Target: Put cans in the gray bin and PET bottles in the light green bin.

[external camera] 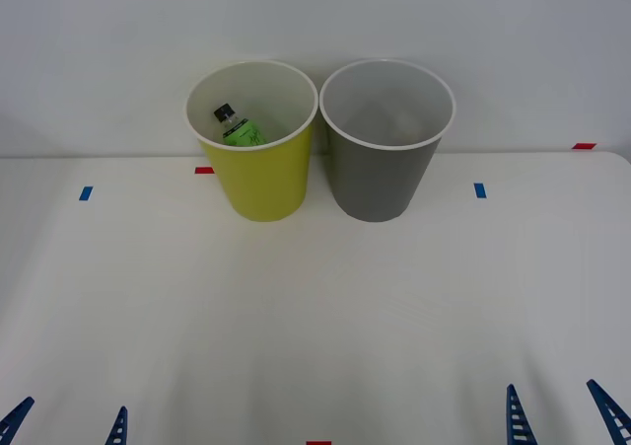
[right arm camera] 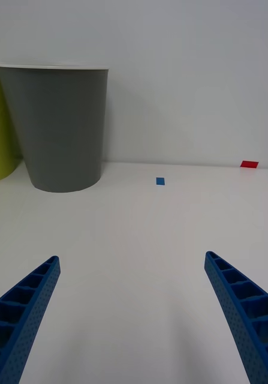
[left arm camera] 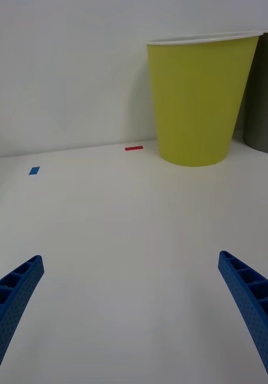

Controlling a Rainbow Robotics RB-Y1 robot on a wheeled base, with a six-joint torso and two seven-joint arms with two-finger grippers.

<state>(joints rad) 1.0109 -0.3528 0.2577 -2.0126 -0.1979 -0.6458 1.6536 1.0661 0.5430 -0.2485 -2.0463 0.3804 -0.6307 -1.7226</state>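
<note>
**A:** What sits closest to the viewer?

**B:** The two grippers, low at the near edge of the white table (external camera: 315,307). The left gripper (external camera: 64,423) is on the light green bin's side, well short of it, its blue ribbed fingers spread apart with nothing between them. The right gripper (external camera: 562,412) mirrors it on the far side, also spread wide and empty.

**A:** And the bins?

**B:** The light green bin (external camera: 258,174) stands upright at the back of the table by the wall. The gray bin (external camera: 380,174) stands just beside it on its right, rims nearly touching.

**A:** Where is the bottle?

**B:** The PET bottle (external camera: 237,127) lies tilted inside the light green bin, black cap uppermost, green label against the white inner wall.

**A:** Anything else nearby?

**B:** Small tape marks on the table: a red one (external camera: 204,170) just left of the light green bin's base, a blue one (external camera: 86,193) farther left, another blue one (external camera: 479,189) beyond the gray bin.
</note>
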